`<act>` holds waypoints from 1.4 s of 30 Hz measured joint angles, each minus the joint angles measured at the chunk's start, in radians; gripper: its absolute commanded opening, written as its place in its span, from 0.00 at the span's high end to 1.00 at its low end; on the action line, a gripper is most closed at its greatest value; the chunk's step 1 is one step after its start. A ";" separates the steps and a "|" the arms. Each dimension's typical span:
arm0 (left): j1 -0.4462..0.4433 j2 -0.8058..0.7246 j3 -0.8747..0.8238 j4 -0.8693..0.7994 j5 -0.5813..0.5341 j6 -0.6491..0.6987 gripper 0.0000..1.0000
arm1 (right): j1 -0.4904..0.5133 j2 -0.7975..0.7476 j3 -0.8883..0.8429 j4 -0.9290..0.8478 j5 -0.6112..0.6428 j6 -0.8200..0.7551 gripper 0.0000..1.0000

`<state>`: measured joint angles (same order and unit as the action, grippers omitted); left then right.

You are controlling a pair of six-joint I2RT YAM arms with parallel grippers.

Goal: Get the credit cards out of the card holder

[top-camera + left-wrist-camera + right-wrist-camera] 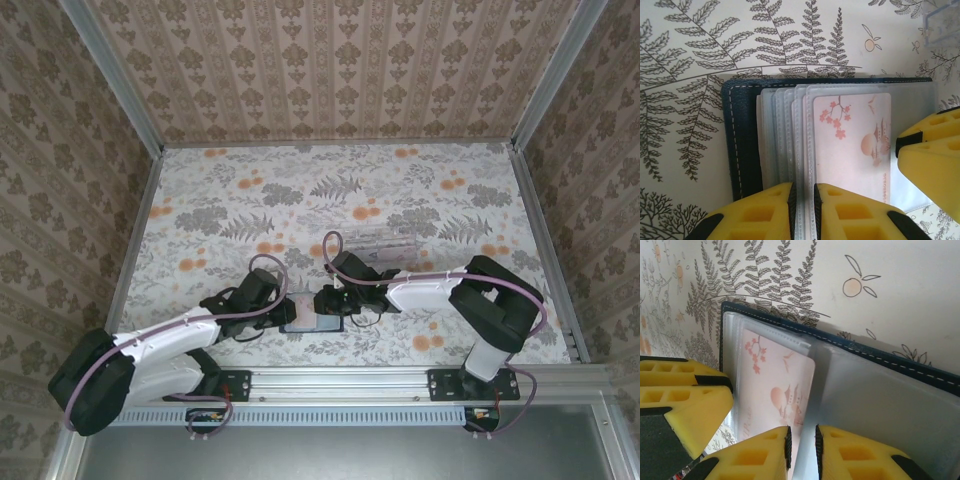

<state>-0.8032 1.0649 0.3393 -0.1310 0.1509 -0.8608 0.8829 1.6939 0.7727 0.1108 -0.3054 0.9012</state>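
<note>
illegible tiny print on card (pixel 852 145)

One high overview, two close wrist views.
The top camera looks down from behind the arm bases (pixel 225 385) onto the whole floral tabletop (pixel 400 190); both wrist cameras sit very near the open card holder (pixel 742 130), looking past their own yellow fingers (pixel 757 215), and share its blossom-printed card (pixel 852 135).

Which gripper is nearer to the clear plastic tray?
Right. The right gripper sits just near-left of the tray; the left gripper is farther left. Both are at the wallet.
</note>
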 measured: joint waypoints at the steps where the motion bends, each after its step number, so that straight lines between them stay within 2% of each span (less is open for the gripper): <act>1: 0.000 0.003 0.000 0.000 0.000 0.000 0.80 | -0.002 0.005 -0.001 0.003 -0.005 0.001 0.76; 16: -0.001 0.021 0.000 0.013 -0.001 -0.010 0.82 | -0.008 0.040 -0.001 0.051 -0.069 0.020 0.79; 24: -0.005 0.023 0.000 0.013 -0.007 -0.012 0.87 | -0.020 0.041 -0.009 0.076 -0.079 0.039 1.00; 34: -0.008 0.023 0.003 0.003 -0.024 -0.023 0.92 | -0.069 0.017 -0.076 0.130 -0.119 0.045 1.00; 42: -0.001 0.017 0.009 -0.018 -0.025 -0.023 0.90 | -0.116 -0.036 -0.126 0.125 -0.122 0.034 1.00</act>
<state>-0.8043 1.0821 0.3485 -0.1493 0.1261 -0.8833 0.7666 1.6577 0.6468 0.2356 -0.4278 0.9356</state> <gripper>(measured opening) 0.087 0.065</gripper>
